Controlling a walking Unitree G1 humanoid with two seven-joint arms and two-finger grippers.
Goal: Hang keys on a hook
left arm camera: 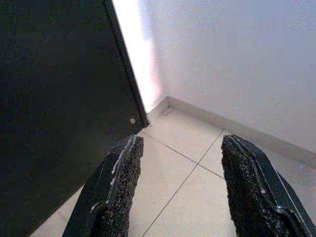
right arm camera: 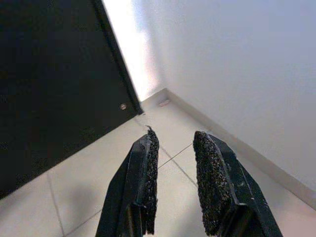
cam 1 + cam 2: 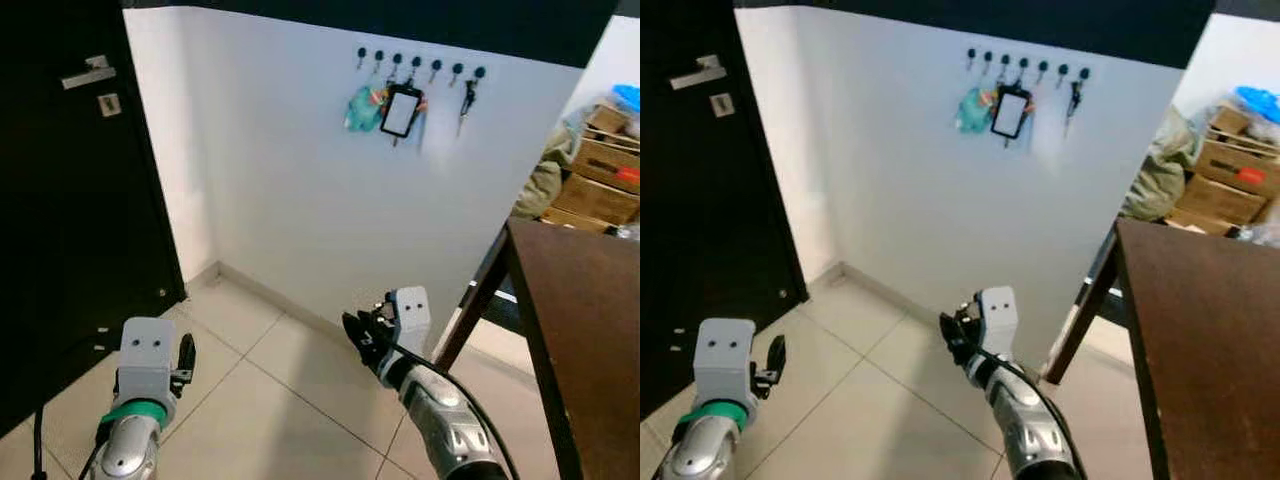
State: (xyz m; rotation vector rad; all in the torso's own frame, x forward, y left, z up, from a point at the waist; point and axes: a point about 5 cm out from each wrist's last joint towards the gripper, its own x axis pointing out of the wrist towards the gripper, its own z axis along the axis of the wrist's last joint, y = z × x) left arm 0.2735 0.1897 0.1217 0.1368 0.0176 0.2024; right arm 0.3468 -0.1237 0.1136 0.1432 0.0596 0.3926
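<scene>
Through the head camera I look down and forward at a white wall (image 3: 330, 190) that carries a row of small black round hooks (image 3: 416, 65) high up, running level across it. A dark bunch of keys (image 3: 467, 98) hangs from a hook near the right end of the row, its long axis straight down along the wall; I cannot make out which way the individual keys face. Further left on the row hang a black-framed card holder with a pale face (image 3: 401, 110) and, just beside it, a teal soft pouch (image 3: 362, 110). My left gripper (image 1: 180, 187) is held high above the pale tiled floor (image 3: 250, 400), its two black fingers (image 1: 118, 182) spread wide apart with nothing between them. My right gripper (image 2: 175, 177) is also high, nearer the wall, its fingers (image 2: 210, 177) a small gap apart and holding nothing. Both wrist cameras look toward the corner where the wall meets a black door (image 3: 70, 200). The door bears a silver lever handle (image 3: 88, 73). To the right stands a dark brown wooden table (image 3: 585, 330), and beyond it stacked cardboard boxes (image 3: 600, 160).
</scene>
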